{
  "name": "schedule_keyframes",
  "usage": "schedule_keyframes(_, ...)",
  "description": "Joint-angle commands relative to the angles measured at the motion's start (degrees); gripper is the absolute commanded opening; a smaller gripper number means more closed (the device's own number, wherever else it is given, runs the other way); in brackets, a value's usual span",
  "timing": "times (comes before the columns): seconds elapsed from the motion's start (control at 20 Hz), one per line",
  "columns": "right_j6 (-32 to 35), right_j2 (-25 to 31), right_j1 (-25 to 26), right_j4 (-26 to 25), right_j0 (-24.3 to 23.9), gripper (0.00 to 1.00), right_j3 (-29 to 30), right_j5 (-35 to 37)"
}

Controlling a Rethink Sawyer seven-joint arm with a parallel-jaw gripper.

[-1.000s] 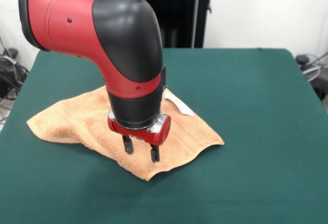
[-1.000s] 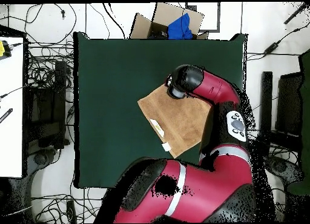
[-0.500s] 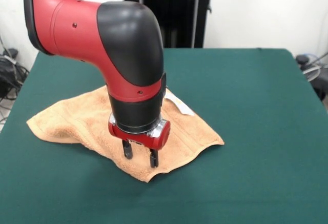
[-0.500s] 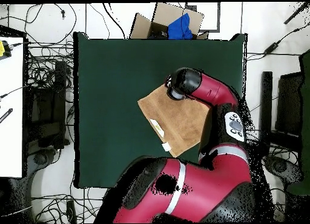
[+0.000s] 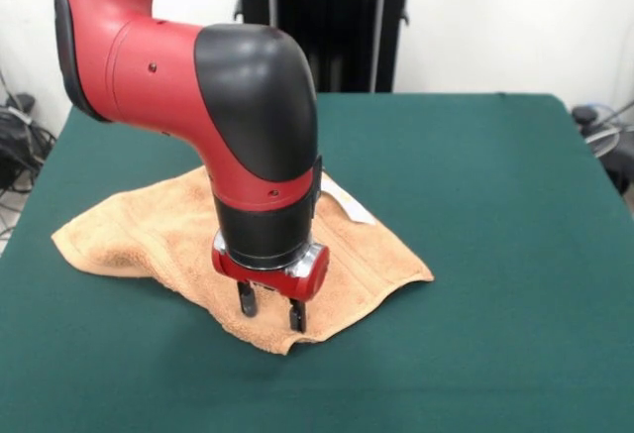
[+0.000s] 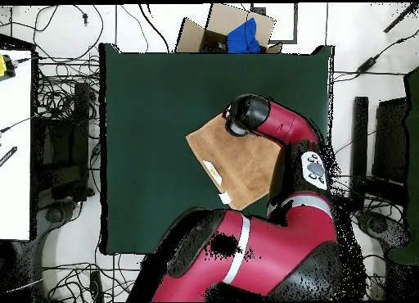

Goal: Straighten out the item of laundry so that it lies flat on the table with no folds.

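One orange-tan towel (image 5: 178, 235) rumpled on one green table (image 5: 475, 205), one gripper (image 5: 269, 310) over towel's near corner, fingers apart, one white tag (image 5: 352, 205) visible

My claw (image 5: 269, 307) hangs straight down over the near corner of the orange-tan towel (image 5: 149, 230), its two dark fingers (image 5: 296, 315) spread a little apart with their tips at the cloth. The towel lies rumpled on the green desk (image 5: 475, 195), its left part humped, the right corner flat. A white tag (image 5: 355, 209) shows on the far edge beside my wrist.
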Motion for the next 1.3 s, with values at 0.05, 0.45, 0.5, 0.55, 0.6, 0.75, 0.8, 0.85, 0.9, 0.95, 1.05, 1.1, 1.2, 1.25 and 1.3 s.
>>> schedule_keyframes(0.05,11.0,1.4,6.1,0.4,0.6,1.00,1.9,-5.5)
schedule_keyframes(0.45,12.1,1.4,4.6,0.8,0.8,0.00,3.9,-6.1)
schedule_keyframes(0.5,12.2,1.4,4.1,0.8,0.8,0.00,4.5,-6.1)
schedule_keyframes(0.55,12.2,1.4,3.8,0.9,0.9,0.00,4.9,-6.0)
schedule_keyframes(0.6,12.4,1.2,3.2,0.9,1.0,0.00,5.5,-5.7)
schedule_keyframes(0.75,12.6,1.3,2.3,1.0,1.0,0.00,6.8,-5.4)
schedule_keyframes(0.8,12.7,1.4,1.7,1.1,1.0,0.00,7.9,-5.4)
schedule_keyframes(0.85,12.8,1.4,1.2,1.1,1.1,0.00,8.6,-5.5)
schedule_keyframes(0.9,13.2,1.3,0.5,1.2,1.2,0.00,9.9,-5.5)
schedule_keyframes(0.95,13.6,1.1,-0.3,1.3,1.3,0.00,11.2,-5.5)
schedule_keyframes(1.05,13.9,1.3,-1.2,1.7,1.4,0.00,13.1,-5.1)
schedule_keyframes(1.1,14.3,1.5,-1.9,2.0,1.3,0.00,15.0,-5.5)
schedule_keyframes(1.2,15.9,1.8,-3.0,2.6,1.5,0.00,18.7,-7.8)
schedule_keyframes(1.25,16.4,1.8,-3.4,2.9,1.6,0.00,20.0,-8.4)
schedule_keyframes(1.3,17.1,2.0,-4.1,3.3,1.7,0.00,21.9,-9.4)
